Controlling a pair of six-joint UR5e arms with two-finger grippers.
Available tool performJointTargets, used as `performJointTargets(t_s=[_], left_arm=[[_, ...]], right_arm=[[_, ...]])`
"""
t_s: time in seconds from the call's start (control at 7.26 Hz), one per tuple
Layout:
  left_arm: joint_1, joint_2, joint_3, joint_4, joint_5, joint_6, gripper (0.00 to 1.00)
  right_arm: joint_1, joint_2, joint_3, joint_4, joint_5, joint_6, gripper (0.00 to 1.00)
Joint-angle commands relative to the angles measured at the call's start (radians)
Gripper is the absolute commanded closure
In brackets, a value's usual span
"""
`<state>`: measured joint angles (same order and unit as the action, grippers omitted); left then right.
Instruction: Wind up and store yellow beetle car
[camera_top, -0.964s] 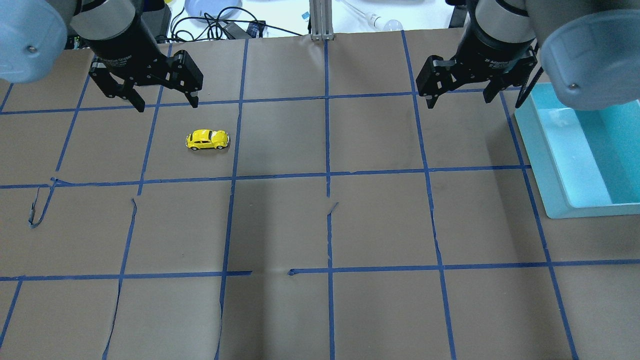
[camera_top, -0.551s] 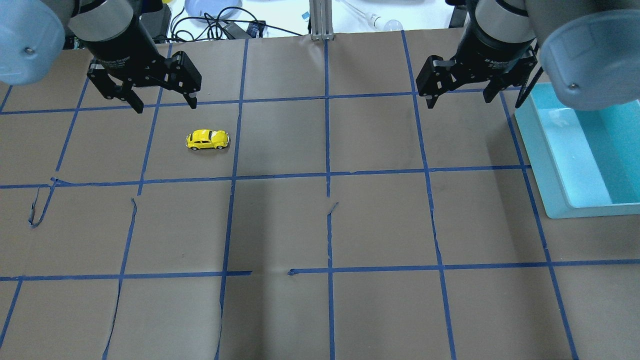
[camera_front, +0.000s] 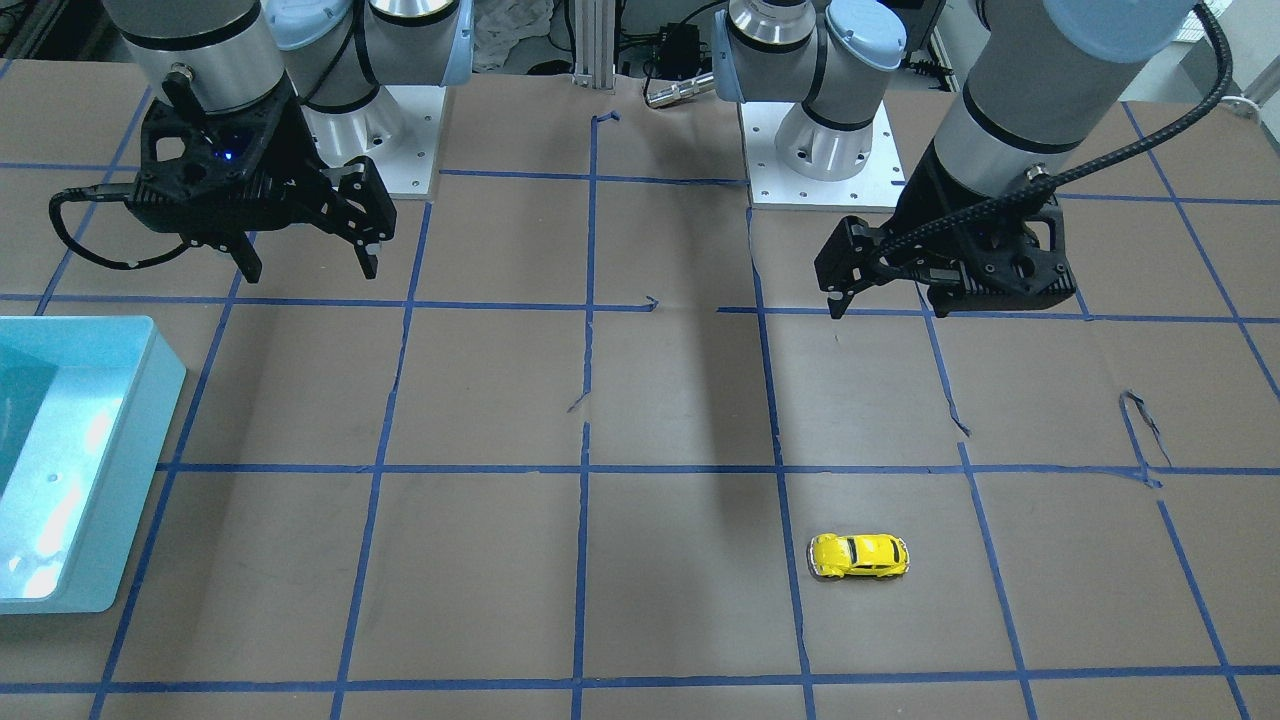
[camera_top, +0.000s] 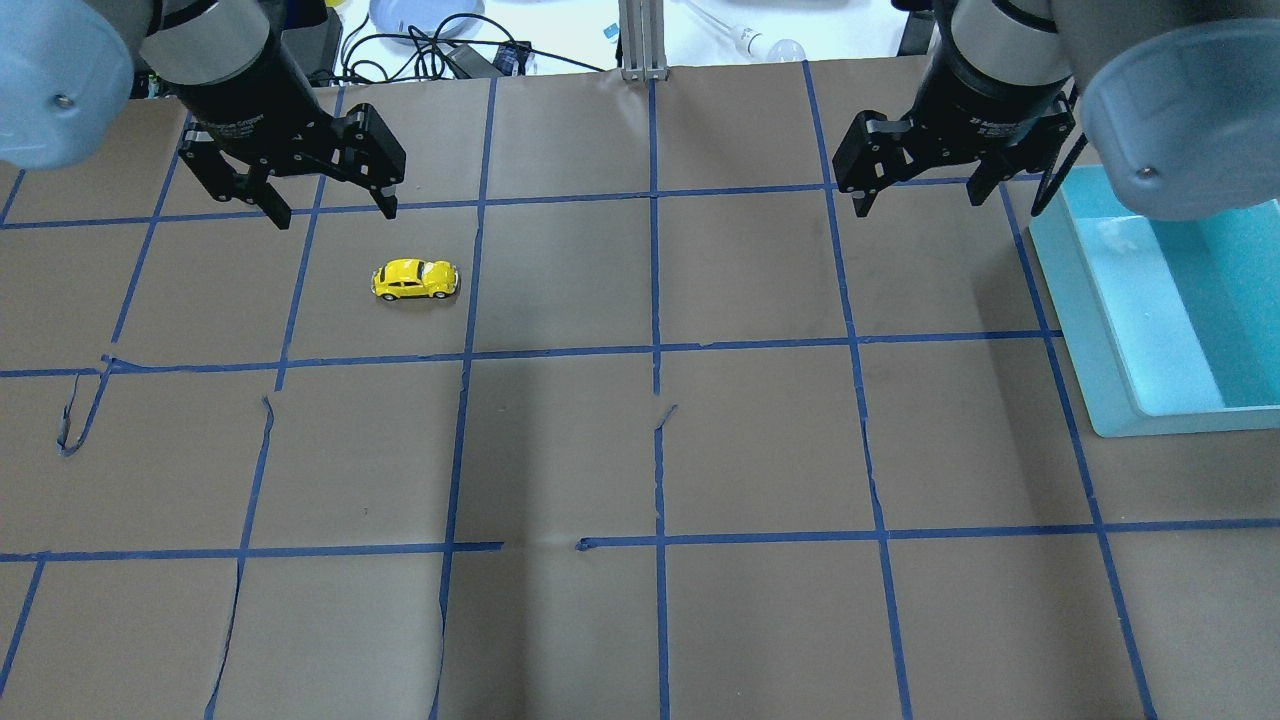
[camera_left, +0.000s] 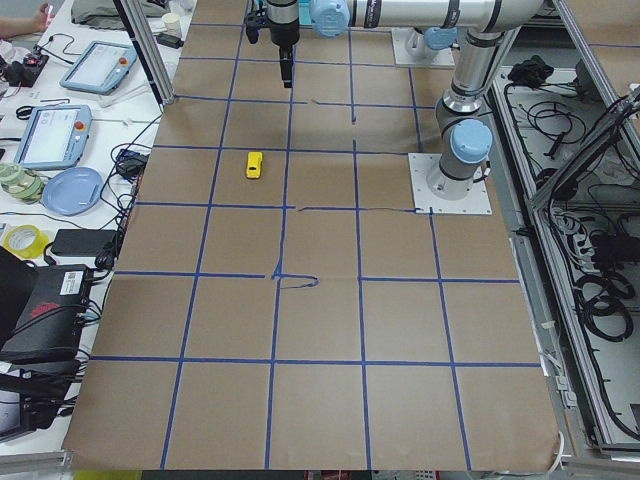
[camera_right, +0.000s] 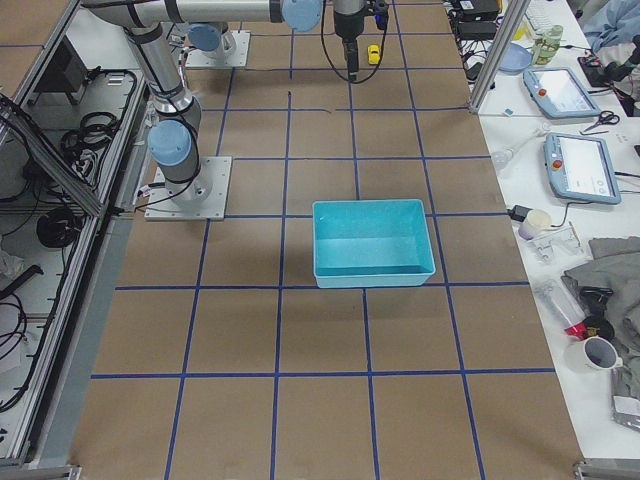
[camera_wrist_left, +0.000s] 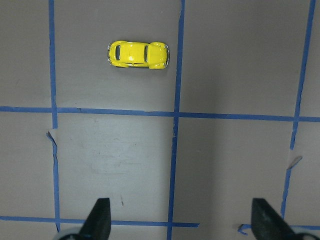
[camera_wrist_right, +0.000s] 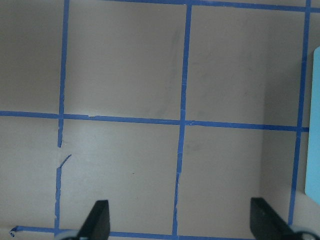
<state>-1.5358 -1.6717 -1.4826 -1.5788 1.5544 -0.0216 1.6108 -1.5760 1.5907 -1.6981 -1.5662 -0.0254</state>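
Observation:
The yellow beetle car (camera_top: 415, 280) stands on its wheels on the brown paper in the table's left half. It also shows in the front view (camera_front: 859, 556), the left side view (camera_left: 254, 164) and the left wrist view (camera_wrist_left: 138, 54). My left gripper (camera_top: 335, 213) hangs open and empty above the table, a little behind and to the left of the car, with its fingertips (camera_wrist_left: 100, 217) well apart. My right gripper (camera_top: 917, 200) is open and empty over the right half, next to the teal bin (camera_top: 1090, 330).
The teal bin (camera_front: 140, 440) sits empty at the table's right edge and also shows in the right side view (camera_right: 370, 273). Blue tape lines grid the brown paper, which has small tears. Cables, tablets and a plate lie beyond the far edge.
The left gripper has shifted only very slightly. The car and the right gripper have not moved.

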Motion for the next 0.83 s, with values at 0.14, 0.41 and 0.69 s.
performJointTargets(t_s=[0.14, 0.41, 0.69], left_arm=[[0.003, -0.01, -0.01, -0.007, -0.003, -0.008, 0.0], [0.006, -0.013, -0.05, 0.009, 0.004, -0.017, 0.0], [0.005, -0.011, -0.045, 0.063, 0.012, -0.075, 0.0]], right_arm=[[0.0, 0.001, 0.0, 0.0, 0.0, 0.001, 0.0], [-0.002, 0.001, 0.0, 0.0, -0.002, 0.001, 0.0], [0.0, 0.001, 0.0, 0.0, -0.003, 0.001, 0.0]])
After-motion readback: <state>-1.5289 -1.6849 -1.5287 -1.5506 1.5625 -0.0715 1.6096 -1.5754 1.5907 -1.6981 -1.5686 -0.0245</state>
